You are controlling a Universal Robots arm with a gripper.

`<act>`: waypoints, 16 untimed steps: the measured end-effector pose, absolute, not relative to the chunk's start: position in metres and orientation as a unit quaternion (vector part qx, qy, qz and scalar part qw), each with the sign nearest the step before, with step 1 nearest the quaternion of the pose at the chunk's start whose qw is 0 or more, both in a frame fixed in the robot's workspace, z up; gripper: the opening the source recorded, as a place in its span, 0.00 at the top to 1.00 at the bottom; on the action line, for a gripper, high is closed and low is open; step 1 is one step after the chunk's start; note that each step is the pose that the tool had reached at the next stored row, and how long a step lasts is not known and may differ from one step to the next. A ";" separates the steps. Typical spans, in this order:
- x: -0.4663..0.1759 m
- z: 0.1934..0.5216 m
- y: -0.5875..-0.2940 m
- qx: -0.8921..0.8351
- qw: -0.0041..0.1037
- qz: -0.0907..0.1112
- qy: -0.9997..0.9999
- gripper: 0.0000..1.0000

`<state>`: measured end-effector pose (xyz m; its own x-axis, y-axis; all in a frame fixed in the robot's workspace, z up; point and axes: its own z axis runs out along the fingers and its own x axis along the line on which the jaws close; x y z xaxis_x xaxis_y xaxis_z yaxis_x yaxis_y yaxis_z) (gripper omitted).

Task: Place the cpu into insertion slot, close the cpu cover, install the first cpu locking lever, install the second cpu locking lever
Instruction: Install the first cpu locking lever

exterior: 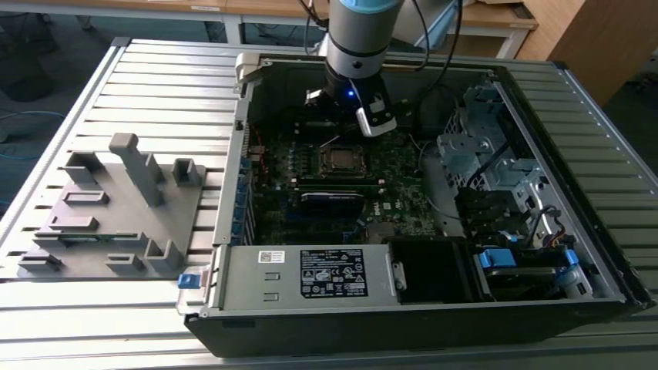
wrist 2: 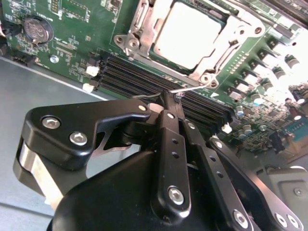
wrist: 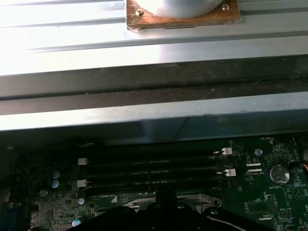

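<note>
Your jaws were clenched, tips at the thin locking lever point(wrist 2: 195, 88), with the cpu point(wrist 2: 190, 31) under the cpu cover point(wrist 2: 234, 34) at 6 o'clock from the arm point(exterior: 355, 35) in the exterior view; I reckon that wire could've slipped off and sprung back.

Slatted metal table point(exterior: 154, 73) carries open computer case point(exterior: 411, 339), grey fixture block point(exterior: 103, 223).

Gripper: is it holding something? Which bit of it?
The gripper seems to pinch the thin wire lever by its free end, beside the cpu.
</note>
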<state>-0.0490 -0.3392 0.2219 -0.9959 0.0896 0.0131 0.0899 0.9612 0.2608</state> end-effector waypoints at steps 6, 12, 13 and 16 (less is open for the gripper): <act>-0.048 0.222 -0.339 -0.045 0.001 -0.132 -0.990 0.90; -0.048 0.220 -0.339 -0.045 0.001 -0.132 -0.990 0.90; -0.048 0.220 -0.339 -0.045 0.001 -0.132 -0.990 0.90; -0.048 0.218 -0.339 -0.045 0.001 -0.132 -0.990 0.90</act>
<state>-0.0476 -0.3392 0.2184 -0.9959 0.0896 0.0131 0.0899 0.9612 0.2607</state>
